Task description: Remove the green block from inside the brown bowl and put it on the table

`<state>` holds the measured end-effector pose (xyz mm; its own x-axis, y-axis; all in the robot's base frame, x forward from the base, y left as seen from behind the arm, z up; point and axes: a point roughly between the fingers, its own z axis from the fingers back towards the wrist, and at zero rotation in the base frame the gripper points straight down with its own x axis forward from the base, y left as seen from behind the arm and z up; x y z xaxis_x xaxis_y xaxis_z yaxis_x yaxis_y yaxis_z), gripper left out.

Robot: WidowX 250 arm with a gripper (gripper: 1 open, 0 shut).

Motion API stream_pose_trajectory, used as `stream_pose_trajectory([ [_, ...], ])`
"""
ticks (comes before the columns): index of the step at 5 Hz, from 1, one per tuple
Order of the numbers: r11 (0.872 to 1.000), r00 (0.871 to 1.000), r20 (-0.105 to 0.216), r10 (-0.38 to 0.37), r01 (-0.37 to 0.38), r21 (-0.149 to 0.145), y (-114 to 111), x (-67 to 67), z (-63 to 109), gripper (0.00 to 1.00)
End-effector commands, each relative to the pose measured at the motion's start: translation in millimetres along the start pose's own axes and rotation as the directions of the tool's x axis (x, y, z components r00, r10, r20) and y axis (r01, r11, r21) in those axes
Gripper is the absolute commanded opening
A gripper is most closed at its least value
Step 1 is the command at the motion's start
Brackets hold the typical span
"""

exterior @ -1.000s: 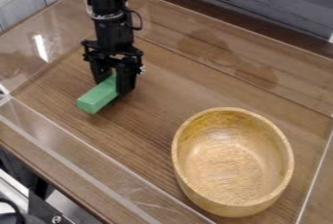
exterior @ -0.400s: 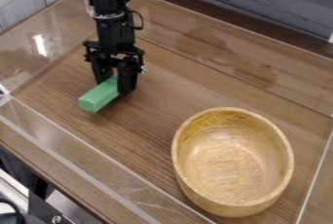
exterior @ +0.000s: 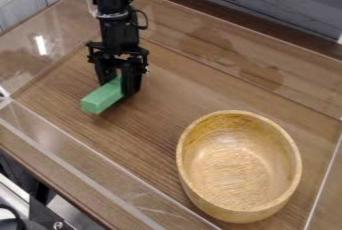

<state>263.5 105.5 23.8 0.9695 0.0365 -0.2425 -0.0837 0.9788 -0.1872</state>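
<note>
My claw (exterior: pixel 118 80) points down at the counter (exterior: pixel 227 59). Its two fingers are partly open, one on each side of the far end of the green block (exterior: pixel 100 99). The block lies flat on the counter. I cannot tell if the fingers squeeze it. The brown bowl (exterior: pixel 241 165) sits empty, well off to the claw's side, nearer the camera.

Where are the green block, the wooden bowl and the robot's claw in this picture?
green block (exterior: pixel 99 100): camera view, top face.
brown bowl (exterior: pixel 242 206): camera view, near rim.
gripper (exterior: pixel 118 80): camera view, between its fingertips.
</note>
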Motion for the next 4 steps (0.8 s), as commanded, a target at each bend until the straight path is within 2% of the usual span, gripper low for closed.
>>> stream_pose_trajectory([
  [1,1.0,0.999,0.042,0.006,-0.006,0.009,4.0,4.9,13.8,0.0],
  [2,1.0,0.999,0.038,-0.005,0.005,0.006,0.2,7.0,15.8,1.0],
  [4,1.0,0.999,0.034,-0.019,0.019,0.003,-4.4,11.4,16.7,1.0],
])
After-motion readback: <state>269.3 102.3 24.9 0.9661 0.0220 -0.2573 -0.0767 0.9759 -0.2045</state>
